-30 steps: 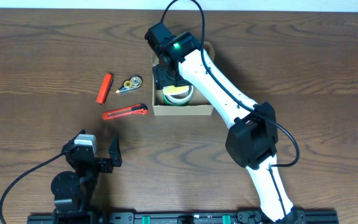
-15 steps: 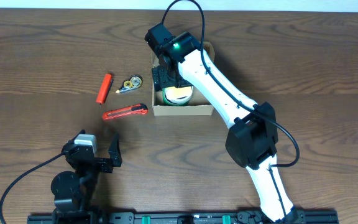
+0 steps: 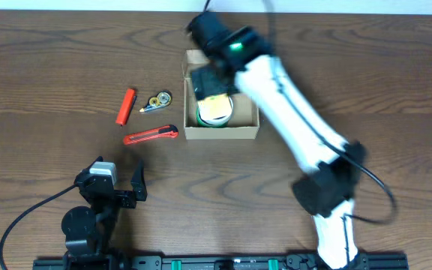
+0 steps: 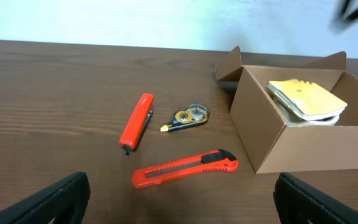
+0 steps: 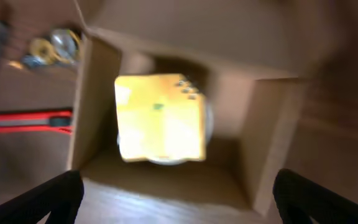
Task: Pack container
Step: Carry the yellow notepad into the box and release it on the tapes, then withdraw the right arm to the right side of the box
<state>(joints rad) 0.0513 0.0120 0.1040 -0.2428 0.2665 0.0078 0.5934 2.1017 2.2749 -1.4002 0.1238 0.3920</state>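
Observation:
The tan cardboard container (image 3: 222,133) stands open on the table, also in the left wrist view (image 4: 272,140) and the right wrist view (image 5: 95,106). Inside it a yellow sticky-note pad (image 3: 214,106) lies on a white tape roll (image 4: 309,117); the pad shows in the right wrist view (image 5: 160,118). My right gripper (image 5: 176,196) is open and empty above the container. My left gripper (image 4: 179,199) is open and empty near the table's front left. A red box cutter (image 3: 151,135), a red stapler (image 3: 127,106) and a correction tape dispenser (image 3: 156,100) lie left of the container.
The container's flaps (image 4: 229,65) stand open at its far side. The right arm (image 3: 298,127) stretches over the table from front right to the container. The table's far edge (image 3: 88,10) borders a white surface.
My right gripper has lifted up and back from inside the container, leaving the yellow pad on the tape roll. The left arm has not moved.

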